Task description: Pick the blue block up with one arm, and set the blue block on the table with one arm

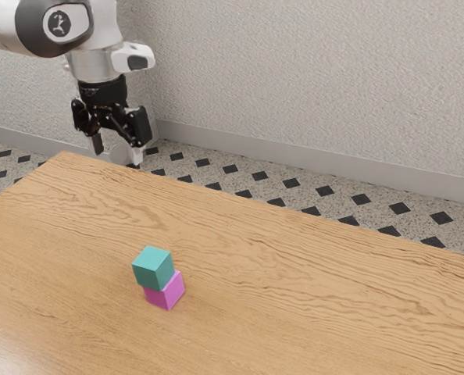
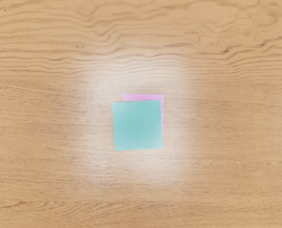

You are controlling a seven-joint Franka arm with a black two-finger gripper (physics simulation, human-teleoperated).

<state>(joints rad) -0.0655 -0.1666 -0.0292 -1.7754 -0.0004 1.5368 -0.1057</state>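
Black two-finger gripper (image 1: 117,153) points down, fingers spread apart, raised well apart from the blocks. Blue-green cubic block (image 1: 152,268) rests on the pink cubic block (image 1: 166,293), slightly offset; pink strips show along two sides from above. Pink block stands on the light-brown wooden table (image 1: 294,312). White-and-black arm (image 1: 95,62) enters from the exterior view's upper left.

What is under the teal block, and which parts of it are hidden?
A pink block, on the table. Parts of its sides and a thin strip of its top show; the teal block covers the rest of that top.
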